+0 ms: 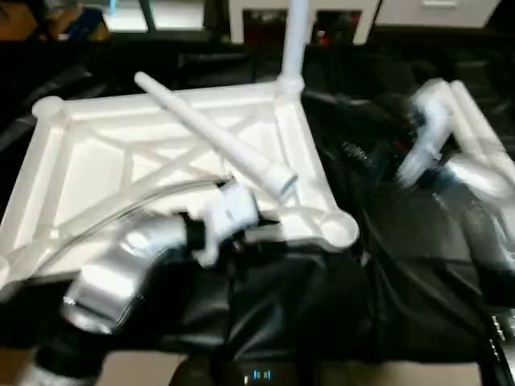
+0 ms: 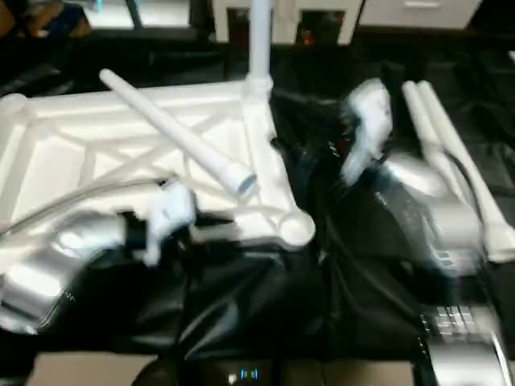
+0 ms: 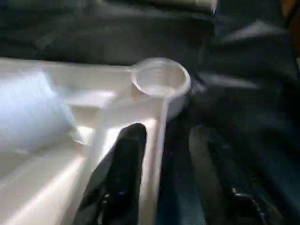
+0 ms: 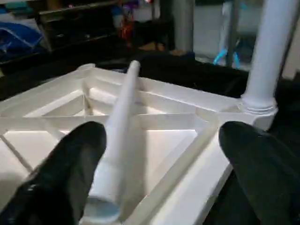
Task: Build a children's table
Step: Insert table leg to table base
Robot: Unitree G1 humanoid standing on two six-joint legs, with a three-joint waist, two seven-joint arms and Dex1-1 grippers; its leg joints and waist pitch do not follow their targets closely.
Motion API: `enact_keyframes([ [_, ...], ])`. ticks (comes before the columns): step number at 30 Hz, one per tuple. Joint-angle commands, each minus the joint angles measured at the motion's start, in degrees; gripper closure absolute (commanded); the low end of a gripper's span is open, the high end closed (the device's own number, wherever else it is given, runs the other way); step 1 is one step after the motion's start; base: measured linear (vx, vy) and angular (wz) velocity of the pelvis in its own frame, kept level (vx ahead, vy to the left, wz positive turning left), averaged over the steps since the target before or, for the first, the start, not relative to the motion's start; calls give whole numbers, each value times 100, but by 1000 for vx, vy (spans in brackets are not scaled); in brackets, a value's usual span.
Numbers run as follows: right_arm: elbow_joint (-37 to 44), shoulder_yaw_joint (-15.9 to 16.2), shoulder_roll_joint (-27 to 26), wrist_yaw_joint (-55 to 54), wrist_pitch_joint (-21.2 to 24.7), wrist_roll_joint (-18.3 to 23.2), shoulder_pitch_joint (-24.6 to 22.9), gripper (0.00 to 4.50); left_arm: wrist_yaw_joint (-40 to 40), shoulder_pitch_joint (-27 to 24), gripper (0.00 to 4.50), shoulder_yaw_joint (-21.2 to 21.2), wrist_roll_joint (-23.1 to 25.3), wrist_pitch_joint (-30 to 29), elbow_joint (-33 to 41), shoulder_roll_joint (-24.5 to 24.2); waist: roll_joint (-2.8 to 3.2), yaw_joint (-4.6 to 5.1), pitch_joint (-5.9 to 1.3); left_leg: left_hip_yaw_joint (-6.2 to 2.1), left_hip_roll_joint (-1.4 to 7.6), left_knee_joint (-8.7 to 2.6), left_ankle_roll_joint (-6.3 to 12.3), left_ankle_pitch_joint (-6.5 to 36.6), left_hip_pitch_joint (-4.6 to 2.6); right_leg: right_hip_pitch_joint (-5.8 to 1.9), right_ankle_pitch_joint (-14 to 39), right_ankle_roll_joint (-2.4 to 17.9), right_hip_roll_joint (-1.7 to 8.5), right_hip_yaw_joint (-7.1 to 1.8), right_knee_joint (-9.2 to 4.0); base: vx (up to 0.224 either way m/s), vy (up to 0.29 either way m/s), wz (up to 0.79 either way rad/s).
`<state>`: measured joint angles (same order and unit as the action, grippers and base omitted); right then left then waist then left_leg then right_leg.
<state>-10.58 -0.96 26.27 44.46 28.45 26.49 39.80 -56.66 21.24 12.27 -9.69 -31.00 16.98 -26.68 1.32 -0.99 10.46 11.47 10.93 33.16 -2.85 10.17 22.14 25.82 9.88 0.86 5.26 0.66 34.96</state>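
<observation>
Table top (image 1: 96, 173): lies upside down on black cloth (image 1: 402, 265), ribs up.
Standing leg (image 1: 295, 36): stuck upright in the far corner socket.
Loose leg (image 1: 213, 133): lies slanted across the top.
Spare legs (image 2: 451, 153): on the cloth, beside the top.
Left hand (image 3: 166, 154): fingers apart, astride the top's rim, near the empty socket (image 3: 161, 80).
Right hand (image 4: 164, 159): wide open, grasping nothing, near the loose leg.

Between the wide-apart black fingers (image 4: 70, 173) a loose leg (image 4: 119, 131) lies across the ribbed tabletop (image 4: 178, 154), another leg (image 4: 276, 47) upright in its corner socket.
</observation>
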Motion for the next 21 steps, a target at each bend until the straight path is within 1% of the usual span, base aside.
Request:
enact_keyframes([
  [1, -976, 386, -208, 69, 59, -372, 647, 1, -48, 0, 248, -255, -144, -174, 112, -178, -107, -12, -482, -20, 86, -305, 608, 373, -82, -396, 669, 1625, 149, -114, -326, 0, 0, 0],
  [2, -1231, 458, -265, 60, 46, -473, 832, 0, -53, -6, 239, -302, -162, -197, 128, -219, -118, 30, -483, -31, 71, -299, 498, 476, -75, -390, 869, 1628, 155, -104, -319, 0, 0, 0],
  [3, -2199, 734, -467, -49, -355, -992, 1433, 0, -34, -34, 233, -450, -181, -263, 153, -332, -95, 19, -494, -10, 102, -288, 445, 482, -130, -352, 820, 1608, 158, -123, -320, 0, 0, 0],
  [4, -2217, 739, -471, -52, -364, -1002, 1444, 0, -33, -35, 226, -453, -181, -265, 154, -334, -97, 61, -496, -25, 91, -287, 419, 446, -92, -357, 764, 1665, 157, -110, -291, 0, 0, 0],
  [5, -2595, 807, -572, -110, -492, -1172, 1669, 0, -23, -56, 226, -499, -182, -319, 184, -390, -110, 31, -484, -4, 97, -291, 427, 409, -106, -362, 614, 1646, 146, -120, -300, 0, 0, 0],
  [6, -2961, 827, -699, -189, -559, -1270, 1891, 0, -25, -80, 226, -531, -164, -359, 205, -463, -85, 39, -514, -15, 94, -277, 495, 196, -93, -378, 247, 1742, 137, -119, -232, 0, 0, 0],
  [7, -3361, 810, -875, -258, -564, -1291, 2161, 0, 15, -140, 226, -543, -90, -425, 253, -578, -65, 21, -513, -9, 95, -276, 541, 113, -109, -370, 99, 1763, 122, -115, -230, 0, 0, 0],
  [8, -3671, 800, -1029, -263, -516, -1279, 2383, 0, 62, -208, 226, -541, -3, -473, 298, -682, -159, 42, -503, -16, 100, -264, 679, -57, -62, -383, -213, 1838, 126, -120, -170, 0, 0, 0],
  [9, -3951, 796, -1167, -233, -508, -1255, 2590, 0, 102, -268, 226, -521, 60, -516, 326, -773, -127, 25, -496, -15, 105, -261, 769, -183, -79, -370, -371, 1857, 123, -111, -165, 0, 0, 0],
  [10, -4158, 819, -1276, -172, -474, -1244, 2758, 0, 137, -335, 226, -499, 102, -553, 368, -834, -140, 36, -502, -15, 118, -247, 813, -264, -86, -361, -503, 1896, 126, -112, -141, 0, 0, 0],
  [11, -4411, 842, -1351, -79, -502, -1253, 2926, 0, 174, -389, 226, -480, 90, -599, 431, -882, -121, 35, -503, -23, 123, -239, 886, -397, -84, -360, -673, 1971, 127, -97, -106, 0, 0, 0],
  [12, -4567, 846, -1431, 34, -491, -1232, 3055, 0, 209, -433, 226, -470, 84, -620, 482, -893, -135, 37, -498, -22, 131, -221, 955, -567, -91, -350, -903, 2019, 113, -93, -77, 0, 0, 0],
  [13, -4567, 846, -1431, 34, -491, -1232, 3055, 0, 209, -433, 226, -470, 84, -620, 482, -893, -127, 31, -504, -28, 127, -207, 996, -723, -88, -350, -1077, 2039, 102, -88, -56, 0, 0, 0],
  [14, -4863, 803, -1557, 263, -446, -1216, 3268, 0, 271, -502, 226, -476, 33, -695, 601, -884, -167, 18, -495, -11, 126, -176, 1096, -958, -99, -323, -1394, 2071, 79, -88, -25, 0, 0, 0],
  [15, -4997, 774, -1621, 384, -441, -1222, 3347, 0, 310, -530, 226, -473, 6, -750, 668, -861, -197, 5, -485, -15, 118, -159, 1180, -1124, -69, -324, -1550, 2095, 77, -82, -3, 0, 0, 0],
  [16, -4997, 774, -1621, 384, -441, -1222, 3347, 0, 310, -530, 226, -473, 6, -750, 668, -861, -191, -2, -494, -14, 119, -143, 1210, -1158, -62, -321, -1610, 2116, 82, -83, 19, 0, 0, 0],
  [17, -5182, 759, -1677, 483, -463, -1289, 3426, 0, 350, -549, 226, -457, -21, -805, 724, -845, -189, -20, -478, -6, 133, -140, 1243, -1148, -72, -290, -1591, 2123, 87, -78, 10, 0, 0, 0],
  [18, -5312, 869, -1709, 536, -496, -1447, 3454, 0, 380, -566, 226, -435, -38, -849, 762, -828, -191, -28, -461, -7, 142, -139, 1225, -1069, -64, -279, -1455, 2138, 91, -73, 0, 0, 0, 0],
  [19, -5544, 1100, -1754, 645, -499, -1740, 3488, 0, 420, -604, 226, -401, -53, -893, 812, -828, -211, -33, -435, 1, 147, -150, 1197, -971, -56, -278, -1323, 2121, 101, -77, -20, 0, 0, 0],
  [20, -5621, 1238, -1763, 699, -424, -1878, 3484, 0, 431, -621, 226, -391, -51, -896, 823, -829, -238, -49, -416, 7, 157, -169, 1086, -732, -55, -281, -977, 2091, 117, -80, -54, 0, 0, 0],
  [21, -5742, 1344, -1775, 779, -400, -1993, 3501, 0, 448, -636, 226, -380, -50, -904, 838, -835, -218, -74, -408, 5, 167, -184, 955, -551, -63, -286, -739, 2050, 145, -92, -64, 0, 0, 0],
])
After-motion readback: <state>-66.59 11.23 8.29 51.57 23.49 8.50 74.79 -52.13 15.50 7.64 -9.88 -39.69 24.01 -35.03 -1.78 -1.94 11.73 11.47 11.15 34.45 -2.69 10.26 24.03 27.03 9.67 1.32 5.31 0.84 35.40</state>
